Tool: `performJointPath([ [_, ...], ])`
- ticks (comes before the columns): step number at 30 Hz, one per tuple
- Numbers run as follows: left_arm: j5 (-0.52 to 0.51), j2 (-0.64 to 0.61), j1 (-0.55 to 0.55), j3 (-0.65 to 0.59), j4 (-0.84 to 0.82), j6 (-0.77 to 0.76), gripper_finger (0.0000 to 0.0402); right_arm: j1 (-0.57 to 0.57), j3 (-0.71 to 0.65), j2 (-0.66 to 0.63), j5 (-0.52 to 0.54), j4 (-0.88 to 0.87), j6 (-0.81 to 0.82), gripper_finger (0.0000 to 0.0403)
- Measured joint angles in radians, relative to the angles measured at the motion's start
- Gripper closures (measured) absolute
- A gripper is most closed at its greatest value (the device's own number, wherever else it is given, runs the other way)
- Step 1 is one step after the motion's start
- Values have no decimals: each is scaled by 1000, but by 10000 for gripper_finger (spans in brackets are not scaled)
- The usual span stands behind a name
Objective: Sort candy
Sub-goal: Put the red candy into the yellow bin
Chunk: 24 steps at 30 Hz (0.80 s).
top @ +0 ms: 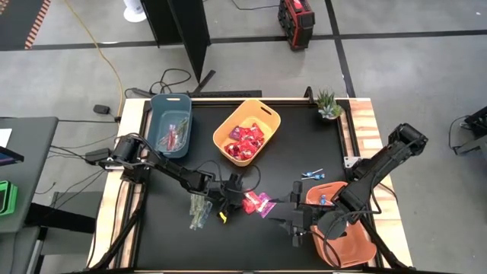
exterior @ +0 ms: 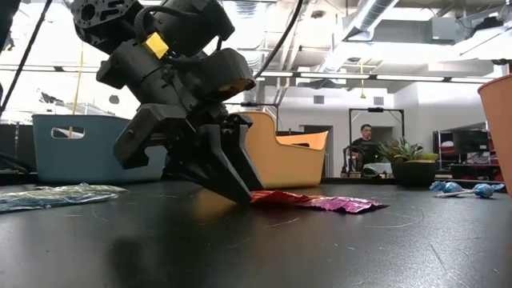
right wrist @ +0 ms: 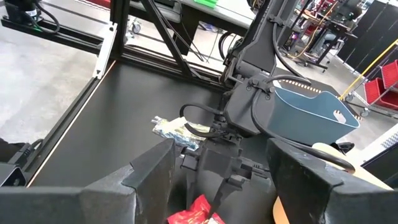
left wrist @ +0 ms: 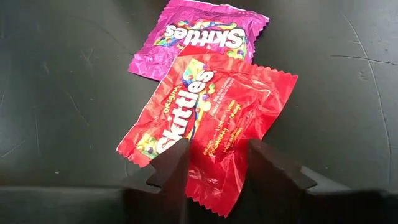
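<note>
The left arm's fingers (left wrist: 217, 163) stand partly open astride the near edge of the red packet (left wrist: 211, 118) lying flat on the counter (left wrist: 62, 93), its length running away toward the overlapping magenta packet (left wrist: 205, 37), while the right fingers (right wrist: 221, 180) wait wide open nearby.

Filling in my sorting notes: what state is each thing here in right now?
Left pincer: open, straddling the red packet.
Right pincer: open, empty.
Red packet: flat on table, overlapping the magenta packet.
Yellow bin: holds red packets.
Blue bin: holds stick packets.
Orange bin: one lollipop inside.
</note>
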Motion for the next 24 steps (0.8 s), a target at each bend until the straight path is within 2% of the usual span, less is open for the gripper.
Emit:
performJointPath([
  [11,7,-2,1,0,-4,3,389,0,0,0,0,0,0,134],
  [17,-94,-97,-36,2,-67,76,400,0,0,0,0,14,-22,134],
  [21,-225,-242,-40,2,-159,110,401,0,0,0,0,50,-64,134],
  [24,-236,-368,-23,-3,-160,132,401,0,0,0,0,45,-64,134],
])
